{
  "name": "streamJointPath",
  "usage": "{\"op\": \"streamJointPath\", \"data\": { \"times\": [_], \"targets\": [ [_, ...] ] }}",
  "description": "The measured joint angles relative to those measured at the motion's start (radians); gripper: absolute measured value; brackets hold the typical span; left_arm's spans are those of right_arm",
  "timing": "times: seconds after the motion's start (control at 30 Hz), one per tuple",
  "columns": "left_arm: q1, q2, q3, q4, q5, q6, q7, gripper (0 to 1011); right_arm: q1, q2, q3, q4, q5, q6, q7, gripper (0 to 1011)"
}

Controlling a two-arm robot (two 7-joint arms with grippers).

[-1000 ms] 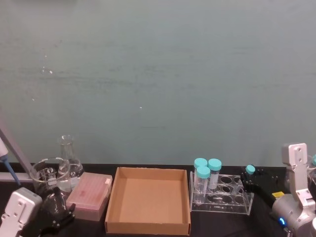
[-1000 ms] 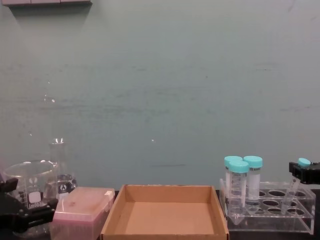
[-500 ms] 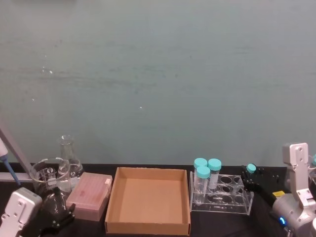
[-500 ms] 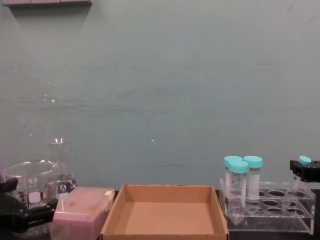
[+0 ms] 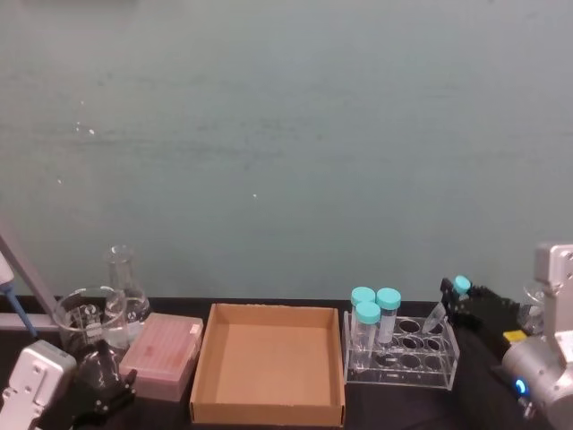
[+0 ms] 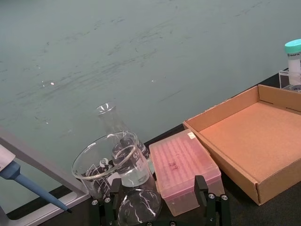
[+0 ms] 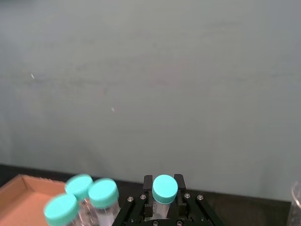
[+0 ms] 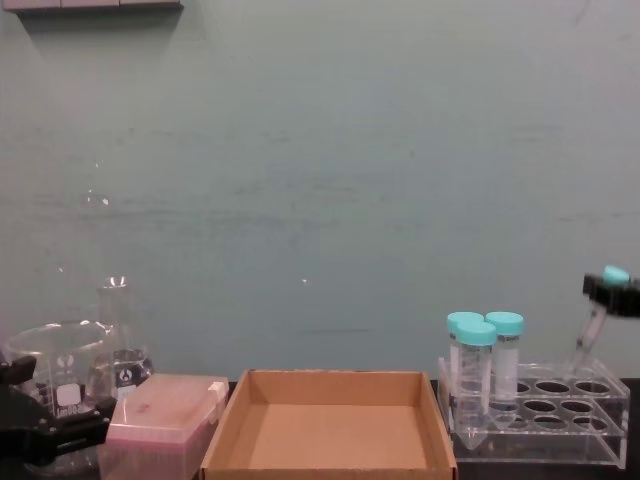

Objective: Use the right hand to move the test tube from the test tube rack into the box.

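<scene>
My right gripper (image 5: 463, 303) is shut on the slim test tube (image 8: 590, 333) just under its small teal cap (image 7: 164, 188). The tube hangs tilted, its pointed tip just above the right end of the clear test tube rack (image 5: 400, 361) (image 8: 545, 412). In the right wrist view, black fingers (image 7: 148, 182) press on either side of the cap. The brown cardboard box (image 5: 269, 358) (image 8: 330, 435) lies to the left of the rack, with nothing in it. My left gripper (image 6: 157, 207) rests open at the table's near left.
Three wider teal-capped tubes (image 5: 374, 309) stand at the rack's left end. A pink plastic box (image 5: 163, 354), a glass beaker (image 5: 81, 315) and a conical flask (image 5: 124, 291) sit left of the cardboard box. The beaker stands by the left gripper.
The right gripper has risen and drawn back to the right, lifting the slim tube out of its rack hole and tilting it. The left arm has not moved.
</scene>
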Motion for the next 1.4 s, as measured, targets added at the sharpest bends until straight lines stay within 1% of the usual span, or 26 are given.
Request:
{"op": "streamJointPath", "data": {
  "times": [0.17,0.3,0.43,0.57,0.67,0.7,0.77,0.8,0.93,0.97,1.03,1.07,1.1,1.13,1.27,1.3,1.37,1.4],
  "targets": [
    [0.000,0.000,0.000,0.000,0.000,0.000,0.000,1000,-0.016,0.000,0.034,-0.081,0.024,0.025,0.021,268],
    [0.000,0.000,0.000,0.000,0.000,0.000,0.000,1000,-0.015,-0.004,0.049,-0.127,0.030,0.037,0.038,268],
    [0.000,0.000,0.000,0.000,0.000,0.000,0.000,1000,-0.006,-0.011,0.053,-0.157,0.030,0.042,0.058,268],
    [0.000,0.000,0.000,0.000,0.000,0.000,0.000,1000,0.015,-0.022,0.037,-0.168,0.023,0.044,0.085,268],
    [0.000,0.000,0.000,0.000,0.000,0.000,0.000,1000,0.039,-0.035,0.014,-0.163,0.011,0.045,0.105,268],
    [0.000,0.000,0.000,0.000,0.000,0.000,0.000,1000,0.054,-0.045,-0.003,-0.154,0.003,0.046,0.116,268],
    [0.000,0.000,0.000,0.000,0.000,0.000,0.000,1000,0.072,-0.057,-0.021,-0.140,-0.004,0.050,0.126,268],
    [0.000,0.000,0.000,0.000,0.000,0.000,0.000,1000,0.092,-0.071,-0.041,-0.125,-0.009,0.058,0.134,268],
    [0.000,0.000,0.000,0.000,0.000,0.000,0.000,1000,0.131,-0.099,-0.080,-0.083,-0.020,0.084,0.150,268],
    [0.000,0.000,0.000,0.000,0.000,0.000,0.000,1000,0.152,-0.115,-0.101,-0.058,-0.028,0.100,0.159,268],
    [0.000,0.000,0.000,0.000,0.000,0.000,0.000,1000,0.174,-0.130,-0.125,-0.030,-0.037,0.112,0.168,268],
    [0.000,0.000,0.000,0.000,0.000,0.000,0.000,1000,0.197,-0.145,-0.149,0.004,-0.048,0.121,0.177,268],
    [0.000,0.000,0.000,0.000,0.000,0.000,0.000,1000,0.206,-0.152,-0.159,0.019,-0.053,0.124,0.180,268],
    [0.000,0.000,0.000,0.000,0.000,0.000,0.000,1000,0.229,-0.169,-0.182,0.057,-0.068,0.126,0.189,268],
    [0.000,0.000,0.000,0.000,0.000,0.000,0.000,1000,0.269,-0.203,-0.223,0.130,-0.101,0.124,0.195,268],
    [0.000,0.000,0.000,0.000,0.000,0.000,0.000,1000,0.283,-0.219,-0.237,0.161,-0.116,0.123,0.195,268],
    [0.000,0.000,0.000,0.000,0.000,0.000,0.000,1000,0.295,-0.232,-0.248,0.187,-0.129,0.123,0.193,268],
    [0.000,0.000,0.000,0.000,0.000,0.000,0.000,1000,0.305,-0.244,-0.256,0.212,-0.142,0.122,0.191,268]
  ]
}}
